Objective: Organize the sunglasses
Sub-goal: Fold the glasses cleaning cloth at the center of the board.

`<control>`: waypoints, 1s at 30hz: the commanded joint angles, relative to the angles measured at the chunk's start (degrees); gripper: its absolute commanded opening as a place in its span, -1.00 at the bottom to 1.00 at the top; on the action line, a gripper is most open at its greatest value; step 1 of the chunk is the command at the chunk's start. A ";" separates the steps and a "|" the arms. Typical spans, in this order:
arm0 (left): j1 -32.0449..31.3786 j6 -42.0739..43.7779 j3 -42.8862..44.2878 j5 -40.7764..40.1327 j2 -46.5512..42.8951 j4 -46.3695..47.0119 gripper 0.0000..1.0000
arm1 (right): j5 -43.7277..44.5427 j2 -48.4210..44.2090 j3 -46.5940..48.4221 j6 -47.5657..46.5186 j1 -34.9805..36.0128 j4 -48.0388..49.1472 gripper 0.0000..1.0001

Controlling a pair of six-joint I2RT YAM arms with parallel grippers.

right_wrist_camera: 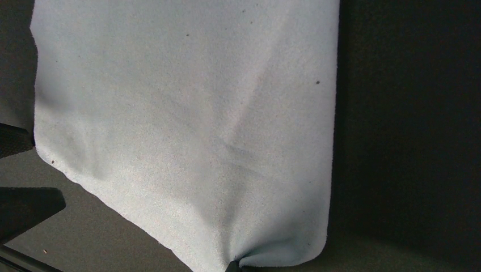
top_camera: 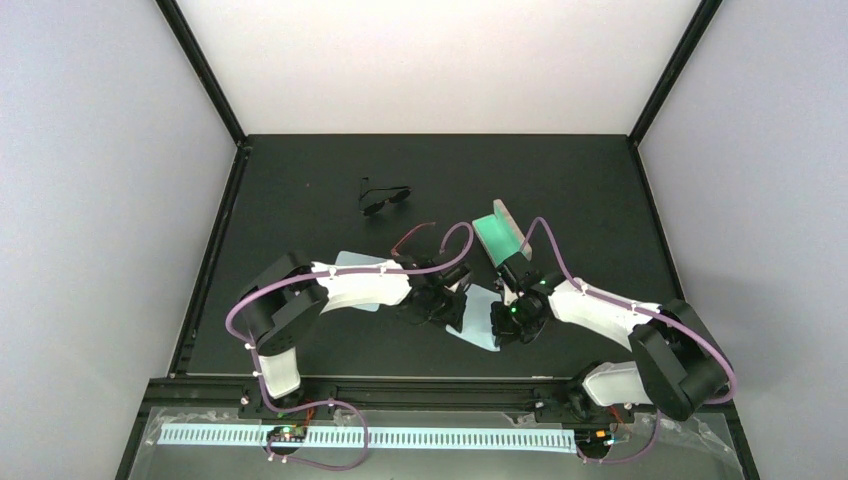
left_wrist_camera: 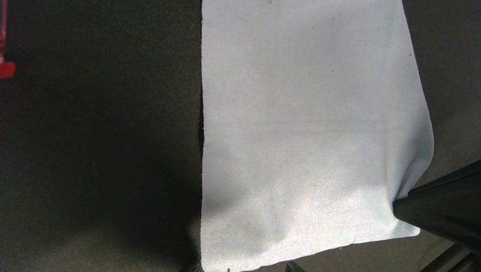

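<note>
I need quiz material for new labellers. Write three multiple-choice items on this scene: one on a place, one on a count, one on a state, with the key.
1. The black sunglasses lie: A) beside the arms' bases; B) farther back than the red-framed sunglasses; C) under the right arm.
2. Pairs of sunglasses on the table: A) two; B) one; C) four.
3. The right end effector is: A) wide open; B) shut on a pen; C) shut on a corner of the light blue cloth.
Key: 1 B, the black pair lies farther from the arms; 2 A, one black, one red; 3 C, the cloth puckers where its corner is pinched.
</note>
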 commanded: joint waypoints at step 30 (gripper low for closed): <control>-1.70 -3.09 -4.60 -4.26 -0.36 2.37 -0.97 | 2.85 2.51 -1.54 -1.76 0.35 -0.11 -0.98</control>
